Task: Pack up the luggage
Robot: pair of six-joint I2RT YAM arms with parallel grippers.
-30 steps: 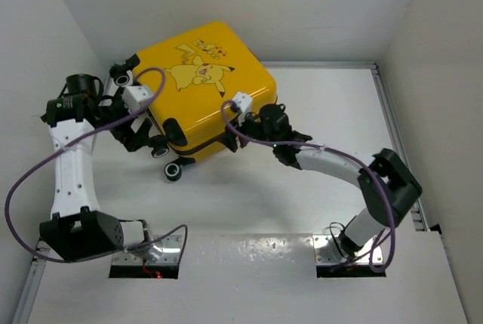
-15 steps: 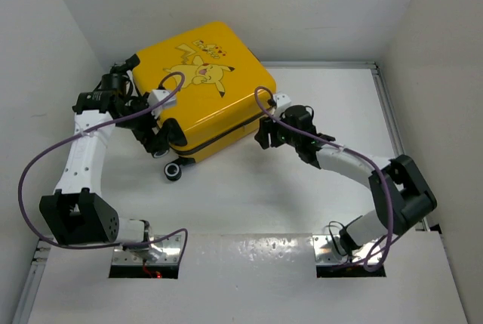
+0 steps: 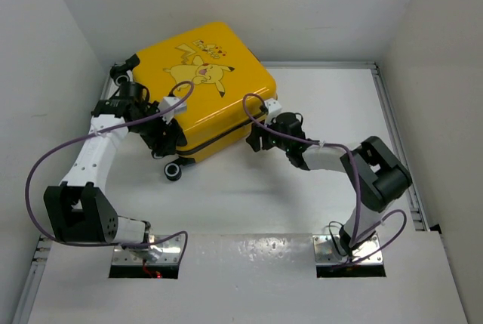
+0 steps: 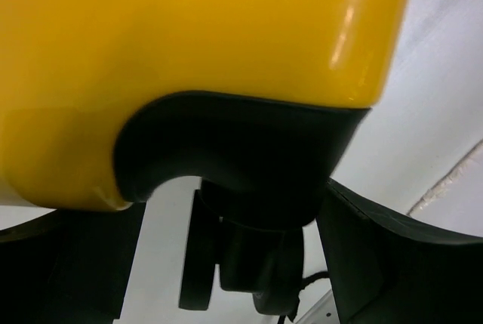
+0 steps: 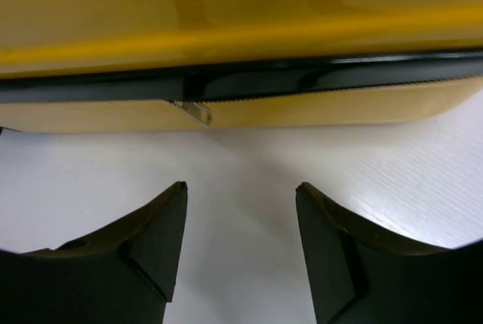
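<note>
The luggage (image 3: 200,86), a yellow hard-shell suitcase with a Pikachu cartoon, lies shut at the back left of the table. My left gripper (image 3: 161,141) is at its near left corner. In the left wrist view the gripper (image 4: 219,214) is open, its fingers (image 4: 392,263) standing either side of the black wheel (image 4: 241,263) and its housing, with gaps showing. My right gripper (image 3: 256,138) is low at the suitcase's near right side. It (image 5: 241,188) is open over bare table and faces the black zipper seam (image 5: 317,81) and a metal zipper pull (image 5: 193,112).
White walls close in on the left, back and right. A metal rail (image 3: 394,128) runs along the table's right edge. Another black wheel (image 3: 173,171) sticks out at the suitcase's near corner. Purple cables loop over both arms.
My left gripper has moved right, in around the suitcase's corner wheel. My right gripper pulled off the suitcase's near edge to the right, then came back low beside the zipper seam.
</note>
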